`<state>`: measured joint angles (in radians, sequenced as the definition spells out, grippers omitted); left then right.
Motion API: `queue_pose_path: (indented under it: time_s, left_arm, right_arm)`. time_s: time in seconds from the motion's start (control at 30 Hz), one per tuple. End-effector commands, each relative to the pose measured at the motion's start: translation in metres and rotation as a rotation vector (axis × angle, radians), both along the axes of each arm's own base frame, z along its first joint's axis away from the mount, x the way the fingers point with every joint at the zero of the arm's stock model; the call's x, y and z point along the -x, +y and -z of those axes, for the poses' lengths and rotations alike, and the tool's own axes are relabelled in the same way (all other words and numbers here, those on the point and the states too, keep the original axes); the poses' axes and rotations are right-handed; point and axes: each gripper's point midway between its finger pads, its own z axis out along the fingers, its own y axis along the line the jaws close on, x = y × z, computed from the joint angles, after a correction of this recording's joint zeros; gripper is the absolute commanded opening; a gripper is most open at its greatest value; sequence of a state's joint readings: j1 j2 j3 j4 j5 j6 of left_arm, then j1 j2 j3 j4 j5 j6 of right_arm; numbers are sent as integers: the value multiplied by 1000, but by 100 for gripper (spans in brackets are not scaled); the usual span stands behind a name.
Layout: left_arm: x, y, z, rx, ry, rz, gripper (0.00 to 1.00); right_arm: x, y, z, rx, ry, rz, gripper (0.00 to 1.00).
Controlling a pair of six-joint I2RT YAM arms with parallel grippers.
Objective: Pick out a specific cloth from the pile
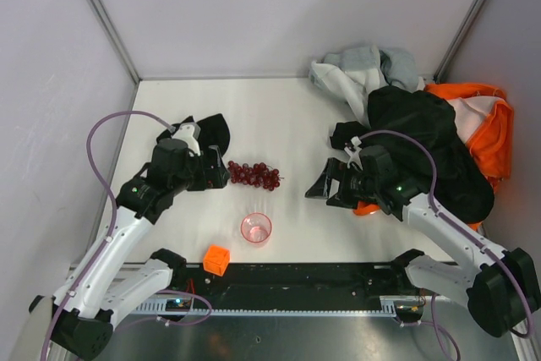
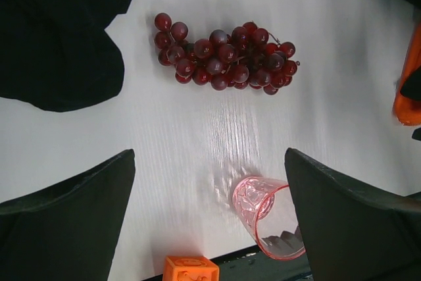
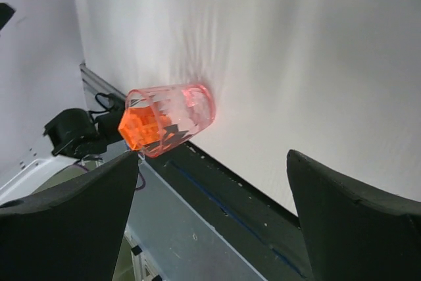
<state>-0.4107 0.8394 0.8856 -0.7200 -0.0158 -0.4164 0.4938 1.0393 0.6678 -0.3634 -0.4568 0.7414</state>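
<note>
The small black cloth [image 1: 213, 132] lies flat on the white table at the left, apart from the pile; it also shows at the top left of the left wrist view [image 2: 56, 37]. My left gripper [image 1: 218, 177] is open and empty just in front of the cloth, next to the grapes; the left wrist view shows it [image 2: 210, 222] above bare table. The pile sits at the back right: a large black garment [image 1: 431, 145], an orange one [image 1: 490, 124] and pale grey-white ones [image 1: 359, 69]. My right gripper [image 1: 321, 188] is open and empty at the pile's left edge, over the table's middle.
A bunch of dark red grapes [image 1: 254, 175] lies mid-table, also in the left wrist view [image 2: 223, 57]. A pink clear cup [image 1: 255, 228] stands in front of them. An orange cube [image 1: 216, 259] sits at the table's front edge. Walls close in left, back and right.
</note>
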Motion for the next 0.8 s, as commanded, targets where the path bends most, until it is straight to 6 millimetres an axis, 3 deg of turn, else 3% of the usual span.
queue_pose_path:
  time_s: [0.0, 0.27, 0.43, 0.5, 0.63, 0.77]
  left_arm:
    - [-5, -3, -17, -1, -51, 19, 100]
    - [-6, -2, -12, -14, -38, 19, 100]
    - [-7, -1, -13, -20, -42, 17, 100]
    - [-9, 0, -14, -25, -47, 12, 100]
    - [-13, 0, -18, -35, -54, 8, 100]
    - [-17, 1, -19, -45, -54, 1, 100]
  right_arm:
    - [4, 24, -47, -142, -166, -110, 99]
    - [15, 16, -88, -186, -376, -154, 99]
    - [9, -5, -98, -132, -422, -67, 99]
    - [-2, -27, -93, -33, -411, 54, 99]
    - [-24, -99, -76, 283, -377, 395, 99]
    - [-28, -150, -86, 448, -415, 598, 99]
